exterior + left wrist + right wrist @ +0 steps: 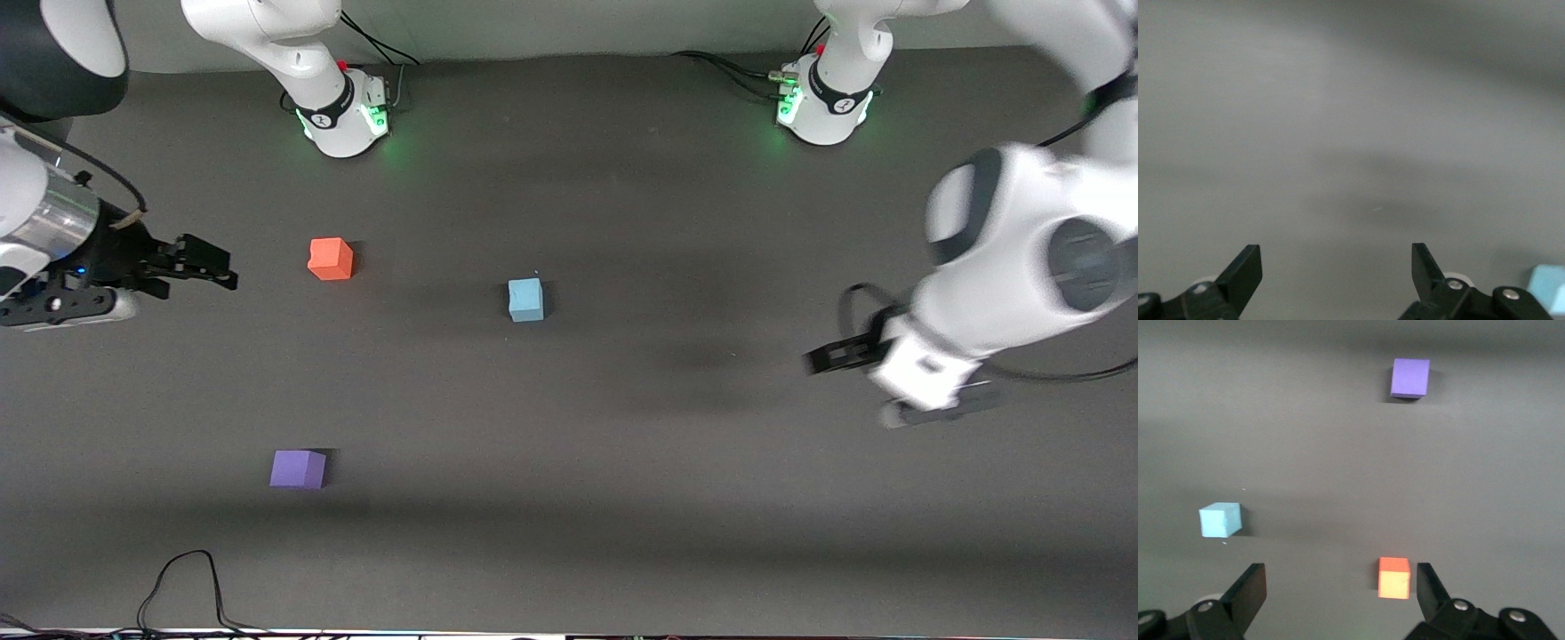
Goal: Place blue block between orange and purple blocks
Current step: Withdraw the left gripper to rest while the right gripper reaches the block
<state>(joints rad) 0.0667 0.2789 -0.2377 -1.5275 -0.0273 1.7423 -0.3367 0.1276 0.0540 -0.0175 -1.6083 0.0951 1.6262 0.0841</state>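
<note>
Nearest the front camera: the purple block lies on the dark table toward the right arm's end, with loose cable at the table's edge nearer still.
Middle of the table: the blue block sits alone and ungripped, farther from the camera than the purple block, well apart from both others.
Farther back: the orange block rests toward the right arm's end, farther from the camera than the purple block.
Left gripper: over bare table toward the left arm's end, fingers spread and empty; its wrist view catches only a corner of the blue block.
Right gripper: over the table beside the orange block, fingers spread, holding nothing.
Progress: by my reading nothing is done; grasp, carry and placement all remain.
Target gap: the stretch between orange and purple looks free.
Obstacles: none apparent on the blue block's path; the right gripper near the orange block may crowd the placement.
</note>
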